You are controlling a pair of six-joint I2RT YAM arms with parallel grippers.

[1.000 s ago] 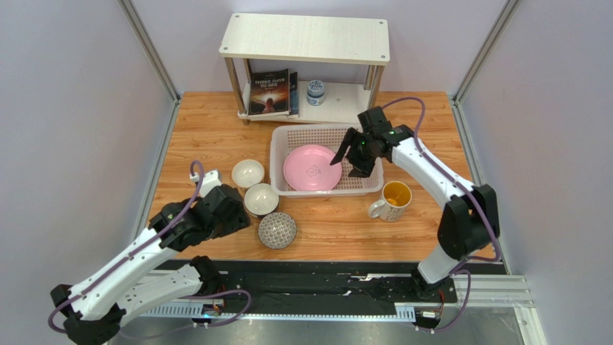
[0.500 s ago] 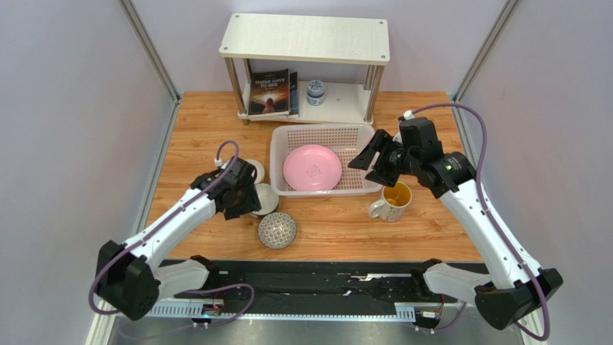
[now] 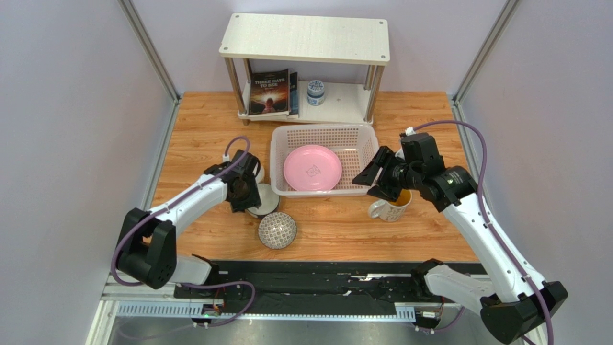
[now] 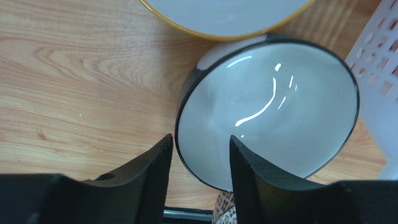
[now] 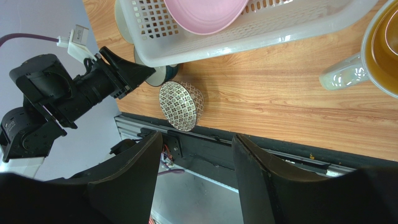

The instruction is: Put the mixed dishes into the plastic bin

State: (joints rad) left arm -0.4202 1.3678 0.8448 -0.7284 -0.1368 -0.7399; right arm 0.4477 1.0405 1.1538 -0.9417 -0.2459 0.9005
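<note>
The pink plate (image 3: 312,167) lies in the plastic bin (image 3: 324,136). My left gripper (image 3: 250,195) is open over two white bowls left of the bin. In the left wrist view its jaws (image 4: 201,144) straddle the near edge of the dark-rimmed white bowl (image 4: 266,112), one finger outside and one over the inside. The yellow-rimmed white bowl (image 4: 224,14) lies just beyond. The patterned bowl (image 3: 277,230) sits nearer the table's front. My right gripper (image 3: 370,180) is open and empty, above the white mug (image 3: 391,203) by the bin's right front corner.
A white two-tier shelf (image 3: 306,36) at the back holds a book (image 3: 270,91) and a small blue-white jar (image 3: 315,92). In the right wrist view the bin (image 5: 243,28), mug (image 5: 373,51) and patterned bowl (image 5: 181,105) show, with the black front rail (image 5: 261,158) below.
My left gripper has moved forward and right onto the white bowls. My right gripper has drawn back from over the bin to above the mug, still open.
</note>
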